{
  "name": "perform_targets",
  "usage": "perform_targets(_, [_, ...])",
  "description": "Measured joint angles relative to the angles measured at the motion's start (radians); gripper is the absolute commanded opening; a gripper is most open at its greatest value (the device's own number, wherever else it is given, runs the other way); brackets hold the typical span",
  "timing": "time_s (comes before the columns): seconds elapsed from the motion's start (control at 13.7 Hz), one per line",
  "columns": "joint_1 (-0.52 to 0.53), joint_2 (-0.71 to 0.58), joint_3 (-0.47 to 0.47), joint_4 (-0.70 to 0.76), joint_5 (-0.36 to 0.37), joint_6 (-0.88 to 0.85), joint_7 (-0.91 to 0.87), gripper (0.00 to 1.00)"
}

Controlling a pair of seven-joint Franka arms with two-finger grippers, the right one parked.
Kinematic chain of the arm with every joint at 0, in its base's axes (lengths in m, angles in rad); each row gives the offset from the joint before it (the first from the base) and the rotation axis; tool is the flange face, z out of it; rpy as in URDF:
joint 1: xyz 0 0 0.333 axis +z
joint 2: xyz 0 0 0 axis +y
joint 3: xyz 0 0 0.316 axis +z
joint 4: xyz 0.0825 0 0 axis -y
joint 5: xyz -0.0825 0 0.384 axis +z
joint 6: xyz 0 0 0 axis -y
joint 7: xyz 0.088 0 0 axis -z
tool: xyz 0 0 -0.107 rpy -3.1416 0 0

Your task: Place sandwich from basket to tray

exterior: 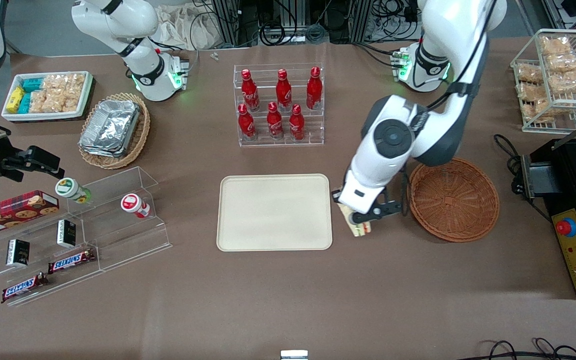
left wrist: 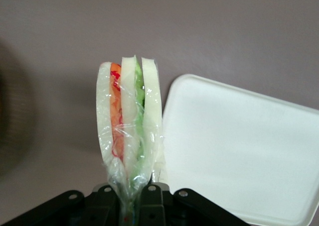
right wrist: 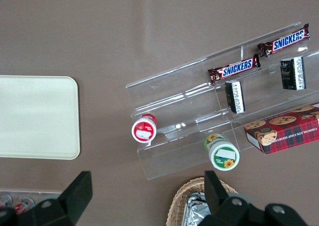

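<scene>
One sandwich (left wrist: 130, 121), clear-wrapped, is clamped upright in the pincer (exterior: 361, 226), held above the bench (exterior: 288, 300) between the beige tray (exterior: 274, 212) and the round wicker basket (exterior: 454, 200), just beside the tray's edge.

Sandwich (left wrist: 130, 121): white bread, orange-red and green filling layers, clear wrap. Tray (exterior: 274, 212): plain cream. Basket (exterior: 454, 199): orange-brown weave. Gripper (exterior: 363, 220): black fingers on white arm, above brown table (exterior: 288, 295). Bottles (exterior: 278, 102): red, white lettering.
</scene>
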Motion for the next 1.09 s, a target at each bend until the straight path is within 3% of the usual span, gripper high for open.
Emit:
perform_targets(0.07, [-0.017, 0.026, 0.0, 0.013, 0.0, 0.001, 0.0, 0.0])
perform_targets(0.66, [-0.036, 0.253, -0.067, 0.138, 0.0, 0.057, 0.027, 0.0])
perform_targets(0.73, [-0.036, 0.273, -0.074, 0.141, 0.0, 0.064, 0.033, 0.06])
perform_targets(0.8, [-0.036, 0.287, -0.078, 0.144, 0.0, 0.068, 0.046, 0.25])
perform_targets(0.95, [-0.035, 0.295, -0.078, 0.15, 0.0, 0.07, 0.076, 0.79])
perform_targets(1.02, [-0.035, 0.295, -0.078, 0.155, 0.0, 0.07, 0.083, 1.0])
perform_targets(1.09, [-0.034, 0.294, -0.078, 0.162, 0.0, 0.069, 0.086, 1.0])
